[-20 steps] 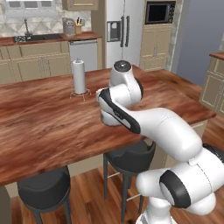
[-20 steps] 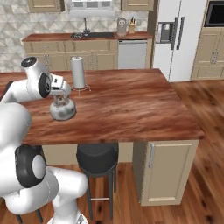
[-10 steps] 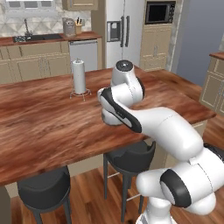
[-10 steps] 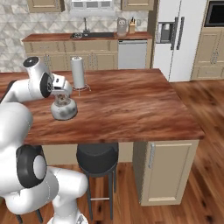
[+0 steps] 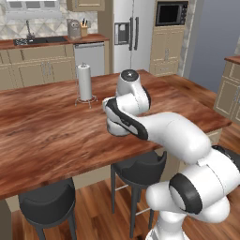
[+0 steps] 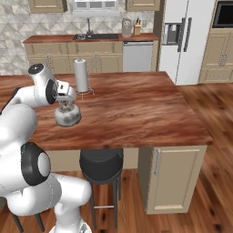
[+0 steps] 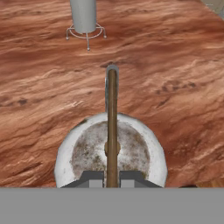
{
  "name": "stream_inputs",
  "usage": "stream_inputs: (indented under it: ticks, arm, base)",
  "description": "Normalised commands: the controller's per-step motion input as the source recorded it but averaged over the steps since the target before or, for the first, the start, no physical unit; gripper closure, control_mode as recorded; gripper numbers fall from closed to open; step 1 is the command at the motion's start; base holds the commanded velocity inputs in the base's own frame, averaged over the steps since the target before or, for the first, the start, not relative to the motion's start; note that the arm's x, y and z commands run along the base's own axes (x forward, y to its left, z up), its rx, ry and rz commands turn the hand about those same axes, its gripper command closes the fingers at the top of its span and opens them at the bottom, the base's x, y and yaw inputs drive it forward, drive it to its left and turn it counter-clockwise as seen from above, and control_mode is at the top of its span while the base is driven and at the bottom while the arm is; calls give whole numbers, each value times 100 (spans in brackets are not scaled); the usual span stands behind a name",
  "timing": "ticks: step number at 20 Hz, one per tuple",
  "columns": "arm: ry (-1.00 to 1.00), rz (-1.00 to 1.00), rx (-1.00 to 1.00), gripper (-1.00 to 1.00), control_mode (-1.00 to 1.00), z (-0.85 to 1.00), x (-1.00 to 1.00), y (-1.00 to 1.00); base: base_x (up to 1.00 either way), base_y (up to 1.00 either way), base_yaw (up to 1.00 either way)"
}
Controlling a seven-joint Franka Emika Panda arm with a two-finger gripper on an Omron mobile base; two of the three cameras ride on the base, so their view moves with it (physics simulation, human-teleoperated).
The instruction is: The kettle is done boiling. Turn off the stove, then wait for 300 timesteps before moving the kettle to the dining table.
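Kettle: you had the kettle (image 6: 67, 114) held just above the dining table (image 6: 136, 109), near the edge closest to the robot base and in front of the paper-towel roll (image 6: 81, 75).
Gripper: your gripper (image 7: 111, 177) was directly above the kettle, its fingers pinched together on the thin arched handle (image 7: 112, 127).
Axis: in the hand view the handle ran straight away from the fingertips, over the lid knob, toward the paper-towel roll.
Key relation: the kettle hung straight below your hand; its base was still just above the wood, not yet set down.
Surroundings: the paper-towel roll stood near but apart, beyond the kettle; black stools (image 6: 101, 164) sat under the table edge.
Obstruction: nothing stood between hand and kettle; lifting straight up looked free.
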Motion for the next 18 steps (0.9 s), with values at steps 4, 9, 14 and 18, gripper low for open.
stream_inputs:
  ticks: [4, 9, 14, 18]
  arm:
    - [0, 2, 0, 100, -100, -27, 32, 10]
    - [0, 2, 0, 100, -100, -32, 37, 3]
    - [0, 3, 0, 100, -100, -40, 35, 1]
    - [0, 3, 0, 100, -100, -35, 34, 2]
  base:
    - [0, 0, 0]
    - [0, 0, 0]
    - [0, 0, 0]
    - [0, 0, 0]
